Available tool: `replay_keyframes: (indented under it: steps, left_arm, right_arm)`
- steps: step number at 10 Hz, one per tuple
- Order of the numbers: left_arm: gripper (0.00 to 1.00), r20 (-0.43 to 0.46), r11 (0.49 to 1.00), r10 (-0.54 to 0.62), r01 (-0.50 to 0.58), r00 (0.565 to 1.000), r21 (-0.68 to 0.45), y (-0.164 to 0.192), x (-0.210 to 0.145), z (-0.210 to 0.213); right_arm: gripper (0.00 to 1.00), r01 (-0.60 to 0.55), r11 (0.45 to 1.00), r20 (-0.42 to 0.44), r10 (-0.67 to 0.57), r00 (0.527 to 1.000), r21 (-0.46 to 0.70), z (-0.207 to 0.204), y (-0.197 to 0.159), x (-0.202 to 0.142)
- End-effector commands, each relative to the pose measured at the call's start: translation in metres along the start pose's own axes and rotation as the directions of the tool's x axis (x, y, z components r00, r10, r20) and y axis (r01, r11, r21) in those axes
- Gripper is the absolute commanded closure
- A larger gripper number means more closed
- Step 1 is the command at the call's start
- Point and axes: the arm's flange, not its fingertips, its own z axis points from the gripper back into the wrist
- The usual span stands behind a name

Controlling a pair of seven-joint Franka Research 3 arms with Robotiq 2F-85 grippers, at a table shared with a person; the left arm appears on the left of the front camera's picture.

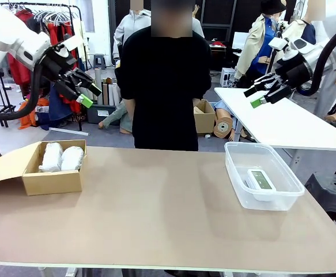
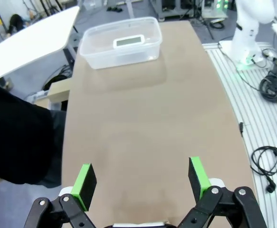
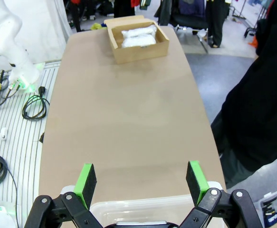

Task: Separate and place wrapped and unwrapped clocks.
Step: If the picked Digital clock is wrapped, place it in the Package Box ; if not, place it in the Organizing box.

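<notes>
Two wrapped bundles (image 1: pixel 61 157) in white bubble wrap lie side by side in a cardboard box (image 1: pixel 52 182) at the table's left; the right wrist view shows the bundles (image 3: pixel 138 36) in the box (image 3: pixel 140 52) at the far end. The unwrapped white clock (image 1: pixel 261 180) with a grey-green screen lies in a clear plastic bin (image 1: pixel 237 187) at the right; in the left wrist view the clock (image 2: pixel 129 41) sits in that bin (image 2: pixel 105 54). My left gripper (image 1: pixel 87 92) hangs open high above the box. My right gripper (image 1: pixel 259 95) hangs open high above the bin. Both wrist views, left gripper (image 2: pixel 140 178) and right gripper (image 3: pixel 140 178), show nothing between the pads.
A person in black (image 1: pixel 165 81) stands at the table's far edge, arms down. The brown tabletop (image 1: pixel 156 208) stretches bare between box and bin. A white table (image 1: pixel 283 121) stands behind at the right. The box's flap (image 1: pixel 3 164) lies open to the left.
</notes>
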Motion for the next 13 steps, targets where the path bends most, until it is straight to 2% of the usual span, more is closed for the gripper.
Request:
replay_keyframes:
  steps: [1,7,9,10,13]
  left_arm:
    - [0.0,-0.003,0.997,-0.029,0.03,1.0,0.065,-0.0014,0.0026,0.0016]
    - [0.0,-0.033,0.994,-0.008,0.012,0.999,0.111,-0.0011,-0.0003,0.0043]
    - [0.0,-0.071,0.988,0.036,-0.024,0.997,0.152,0.0005,-0.0008,0.0006]
    - [0.0,-0.037,0.994,-0.001,0.005,0.999,0.108,0.006,-0.0004,0.0058]
    - [0.0,-0.037,0.994,-0.001,0.005,0.999,0.108,0.006,-0.0004,0.0058]
  right_arm:
    - [0.0,-0.005,1.0,-0.006,0.005,1.0,-0.001,0.0012,0.0012,0.0013]
    - [0.0,-0.005,1.0,-0.006,0.005,1.0,-0.001,0.0012,0.0012,0.0013]
    - [0.0,-0.005,1.0,-0.006,0.005,1.0,-0.001,0.0012,0.0012,0.0013]
    - [0.0,-0.005,1.0,-0.006,0.005,1.0,-0.001,0.0012,0.0012,0.0013]
    - [0.0,-0.005,1.0,-0.006,0.005,1.0,-0.001,0.0012,0.0012,0.0013]
